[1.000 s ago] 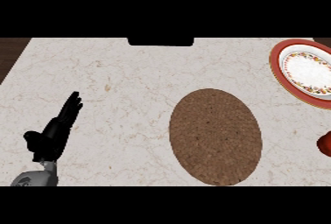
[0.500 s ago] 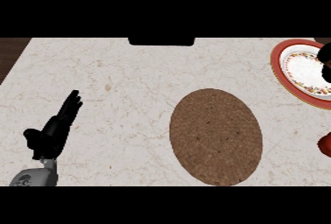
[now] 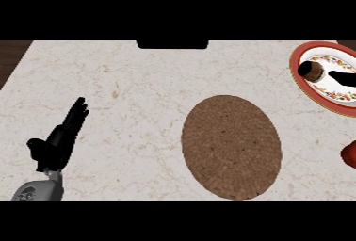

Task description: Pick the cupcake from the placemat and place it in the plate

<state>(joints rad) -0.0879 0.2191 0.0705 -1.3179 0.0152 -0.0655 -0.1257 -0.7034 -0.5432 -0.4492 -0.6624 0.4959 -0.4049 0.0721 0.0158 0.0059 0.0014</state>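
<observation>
The brown cupcake [image 3: 312, 72] is over the white, flower-patterned plate [image 3: 303, 85] with a red rim at the counter's far right. My right hand [image 3: 342, 78] comes in from the right edge, its black fingers apart from the cupcake; most of the hand is out of the picture. I cannot tell whether the cupcake touches the plate. The brown woven oval placemat [image 3: 230, 147] lies in the middle with nothing on it. My left hand [image 3: 59, 140] rests open at the lower left, fingers straight and pointing away.
A red object [image 3: 350, 155] is cut off by the right edge, below the plate. A dark block [image 3: 172, 44] sits at the counter's far edge. The pale marble counter [image 3: 132, 89] spreads between the left hand and the placemat.
The right hand has come in from the right edge with the cupcake and has now released it at the plate. The left hand has not moved.
</observation>
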